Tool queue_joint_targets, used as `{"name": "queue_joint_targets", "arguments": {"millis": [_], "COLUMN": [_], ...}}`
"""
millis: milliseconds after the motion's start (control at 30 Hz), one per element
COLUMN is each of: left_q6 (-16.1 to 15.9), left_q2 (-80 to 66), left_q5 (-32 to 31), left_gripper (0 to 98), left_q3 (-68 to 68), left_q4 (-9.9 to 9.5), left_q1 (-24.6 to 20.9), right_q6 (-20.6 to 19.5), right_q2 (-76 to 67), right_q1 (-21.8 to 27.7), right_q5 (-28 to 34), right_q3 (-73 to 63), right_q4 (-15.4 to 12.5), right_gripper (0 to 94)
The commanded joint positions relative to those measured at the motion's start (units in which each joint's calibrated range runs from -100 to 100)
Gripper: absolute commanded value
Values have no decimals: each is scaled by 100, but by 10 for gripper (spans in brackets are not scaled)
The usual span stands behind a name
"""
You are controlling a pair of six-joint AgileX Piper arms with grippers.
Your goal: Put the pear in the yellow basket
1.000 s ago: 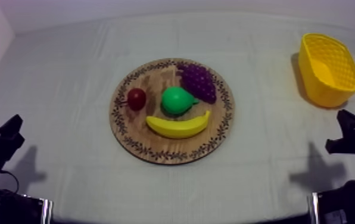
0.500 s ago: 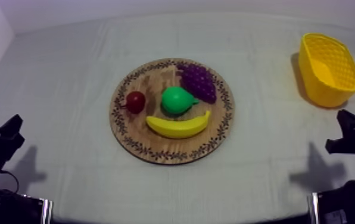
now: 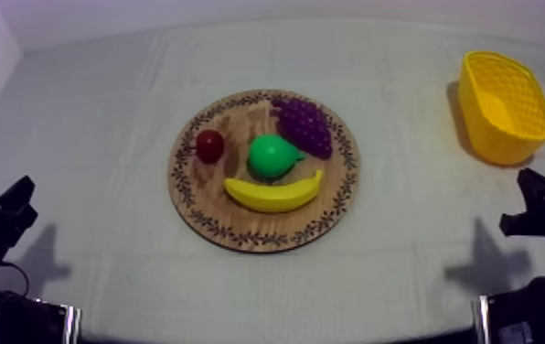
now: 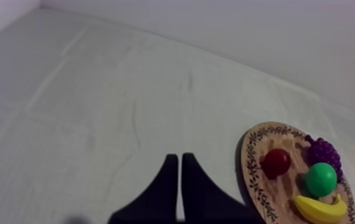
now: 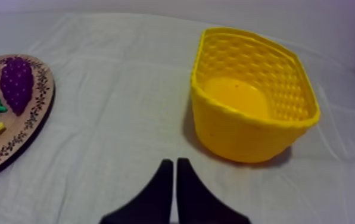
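Observation:
The green pear [image 3: 272,155] lies in the middle of the round wooden board [image 3: 240,227], between the grapes [image 3: 304,126] and the banana [image 3: 273,193]. The yellow basket [image 3: 466,91] stands empty at the far right. My left gripper [image 3: 18,194] rests low at the left and my right gripper [image 3: 528,188] low at the right, both far from the board. In the left wrist view my gripper [image 4: 176,164] is a shut wedge, the pear [image 4: 321,179] well beyond it. My right gripper [image 5: 171,167] is also shut on nothing, just short of the basket [image 5: 245,128].
A small red fruit [image 3: 209,145] sits on the board's left part. Bare cloth lies between the board and the basket. The board's rim [image 5: 37,113] with the grapes [image 5: 16,83] lies off to one side of the basket in the right wrist view.
The small red fruit has shifted slightly toward the board's far rim. Neither arm has moved.

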Motion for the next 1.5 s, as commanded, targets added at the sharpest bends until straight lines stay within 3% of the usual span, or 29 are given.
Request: {"name": "queue_joint_targets", "arguments": {"millis": [0,1133,1300,1467], "left_q6": [-1,-1,0,1], "left_q2": [0,0,0,0], "left_q5": [1,1,1,1], "left_gripper": [1,1,1,1], "left_q3": [2,2,2,2], "left_q4": [-2,-2,-2,-2], "left_q1": [1,1,1,1], "right_q6": [-3,-3,-287,-436], "right_q2": [-4,-4,-4,-4], "right_q1": [1,1,-6,-47], "right_q5": [-1,-1,-1,264], "right_q3": [-2,-2,-2,-81], "right_q4": [0,0,0,47], "right_gripper": [2,2,7,71]}}
